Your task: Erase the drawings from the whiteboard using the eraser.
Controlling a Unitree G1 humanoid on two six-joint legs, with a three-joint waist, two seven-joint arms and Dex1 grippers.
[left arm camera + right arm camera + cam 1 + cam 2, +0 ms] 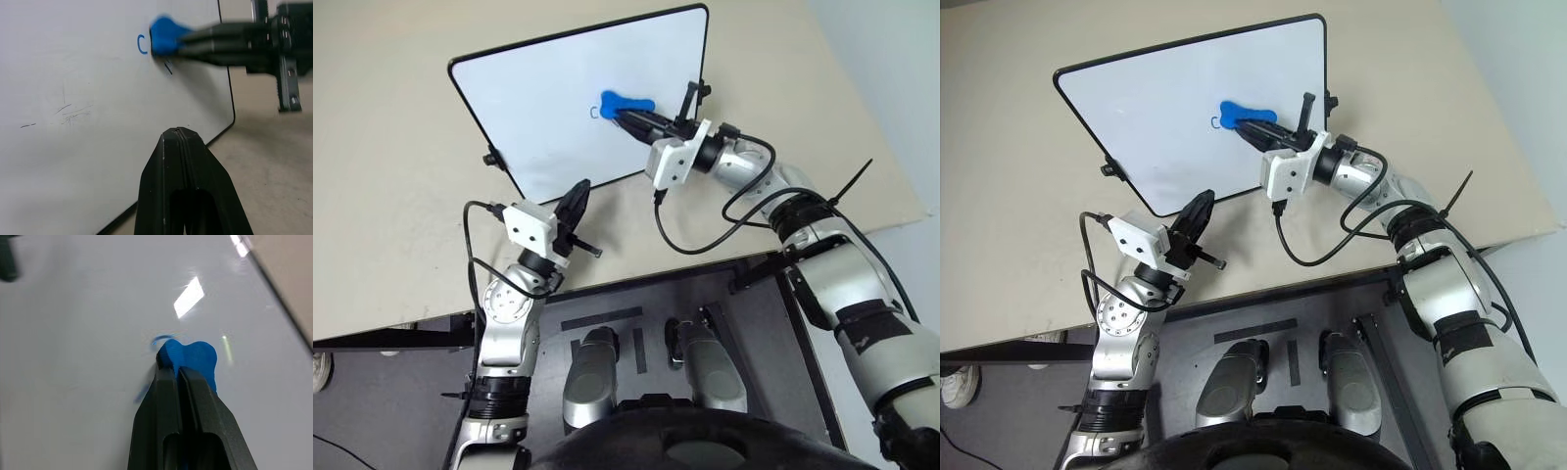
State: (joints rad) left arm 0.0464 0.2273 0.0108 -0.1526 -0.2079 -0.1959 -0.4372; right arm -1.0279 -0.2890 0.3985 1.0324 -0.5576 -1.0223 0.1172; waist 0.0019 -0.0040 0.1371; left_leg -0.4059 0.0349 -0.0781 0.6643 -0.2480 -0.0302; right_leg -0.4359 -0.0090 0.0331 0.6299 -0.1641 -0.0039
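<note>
The whiteboard [543, 93] lies tilted on the beige table. A small blue curved mark, what shows of the drawings [594, 112], sits near the board's middle right. The blue eraser [626, 102] presses on the board just right of that mark, partly covering it. My right gripper [628, 114] is shut on the eraser, reaching in from the right. In the right wrist view the eraser [194, 357] sticks out past the fingertips, with a blue smear [164, 339] beyond it. My left gripper [578, 199] is shut and empty, off the board's near edge.
Faint grey scuffs [71, 111] mark the board's surface. Small black knobs [491, 158] stick out from the board's side edges. The table [401, 215] ends at a dark floor strip near my body. A black cable [705, 235] loops below the right wrist.
</note>
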